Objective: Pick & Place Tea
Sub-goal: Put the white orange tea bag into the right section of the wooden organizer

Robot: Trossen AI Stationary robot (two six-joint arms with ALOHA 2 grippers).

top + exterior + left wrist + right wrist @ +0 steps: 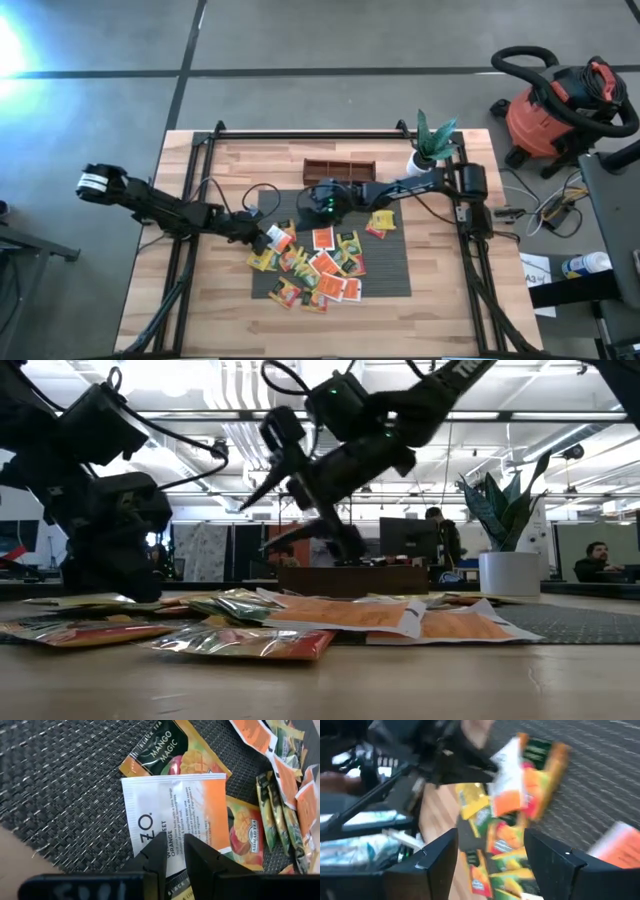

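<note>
While its two dark fingers are slightly parted over a white-and-orange square paper tea sachet (176, 820), the left end effector (174, 851) sits low at the left edge of the grey ribbed woven mat (395, 268), the sachet lying against a dark mango-printed sachet (165, 751). The right end effector (490, 852) hangs above the mat's upper middle with its fingers spread wide and nothing between them. Below it the heap of orange-red, yellow and green flat tea sachets (318, 268) is strewn over the mat, a few spilling off its left edge onto the pale wooden plank table (180, 300). A long dark brown wooden compartment tray (338, 168) sits beyond the mat, with a white pot holding a spiky green plant (430, 145) near the table's far right corner. An orange-red shop vacuum (560, 105) stands on the grey floor, and in the low view an office with strip lights and people at desks lies behind.
</note>
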